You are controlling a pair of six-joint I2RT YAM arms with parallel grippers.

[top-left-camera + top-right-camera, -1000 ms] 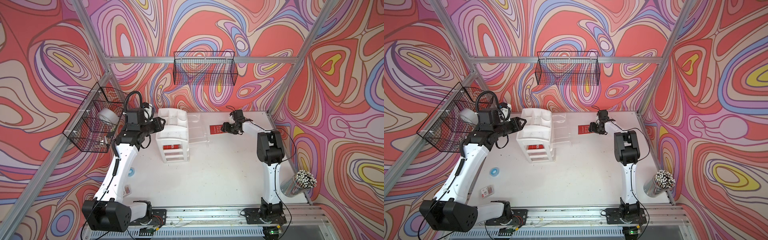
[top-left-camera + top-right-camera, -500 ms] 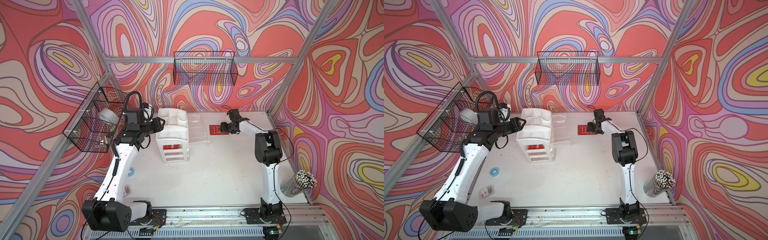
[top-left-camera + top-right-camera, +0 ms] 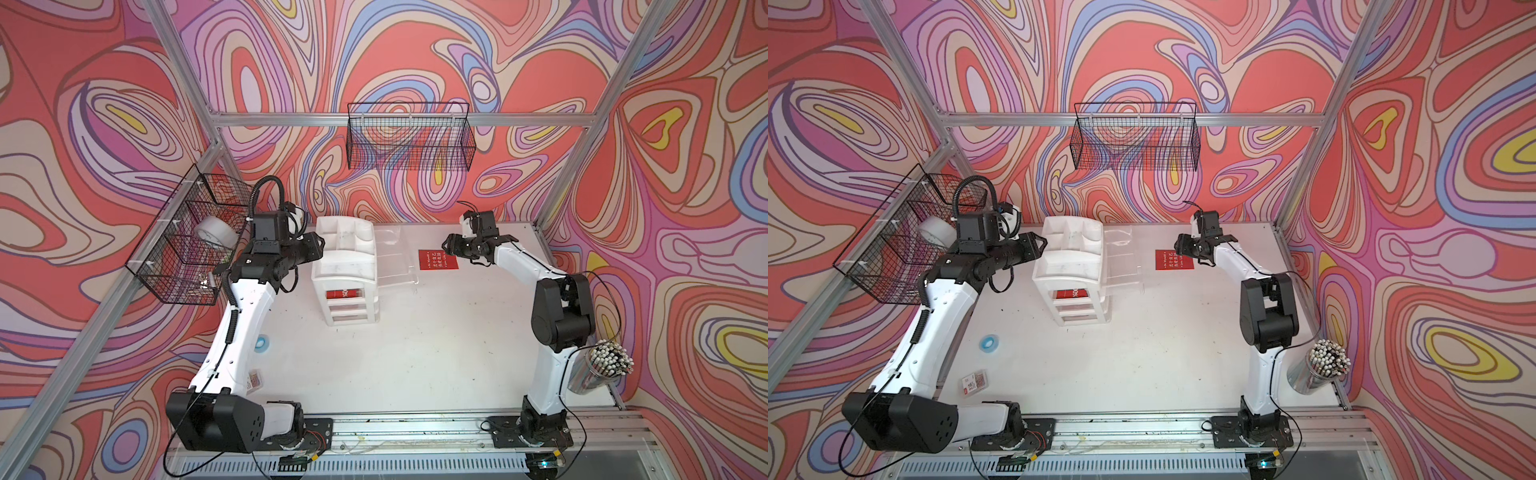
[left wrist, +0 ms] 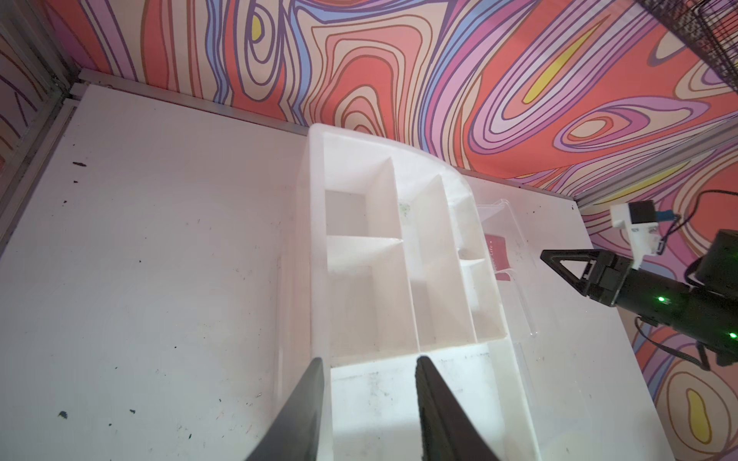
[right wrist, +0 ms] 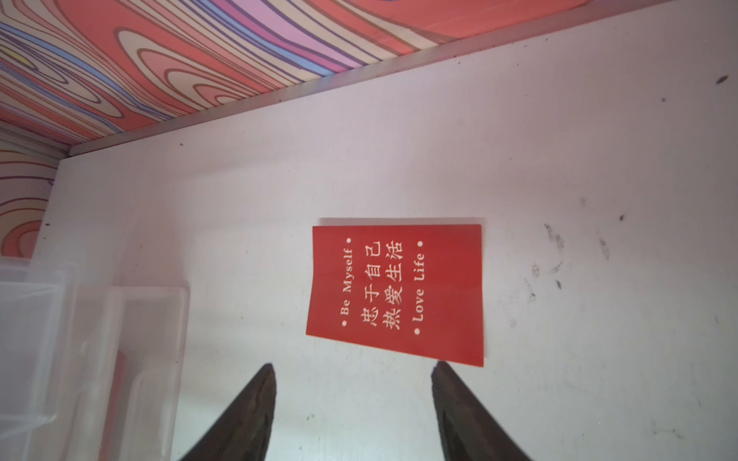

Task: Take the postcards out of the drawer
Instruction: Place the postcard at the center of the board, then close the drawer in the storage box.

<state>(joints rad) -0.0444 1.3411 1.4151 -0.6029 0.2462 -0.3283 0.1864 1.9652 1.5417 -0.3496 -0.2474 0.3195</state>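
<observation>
**One postcard out on the tabletop ahead of open right jaws; another showing in the drawer unit**

In both top views the first postcard (image 3: 437, 259) (image 3: 1174, 259), red with white lettering, is lying flat on the white tabletop (image 3: 415, 353), toward its back edge. The right jaws, at the end of the right arm (image 3: 521, 259), are standing partly open and holding nothing. They are hovering just beside the card, which is sitting at about 8 o'clock from them. In the right wrist view this card (image 5: 395, 291) is lying just beyond the dark fingertips (image 5: 265, 379), not between them. One of its corners is lying close to the other tip, and whether the two are touching cannot be told.

A clear drawer (image 3: 392, 257) is lying at 9 o'clock from the card, between it and the white drawer unit (image 3: 347, 257). The second postcard (image 3: 344, 294) (image 3: 1072, 294), also red, is showing in the unit's top front slot, at 6 o'clock on the unit seen from above.

The left jaws are standing partly open at the unit's 9 o'clock side. In the left wrist view their fingers (image 4: 311, 407) are hovering near the unit's edge. They are not pressing on it.
</observation>
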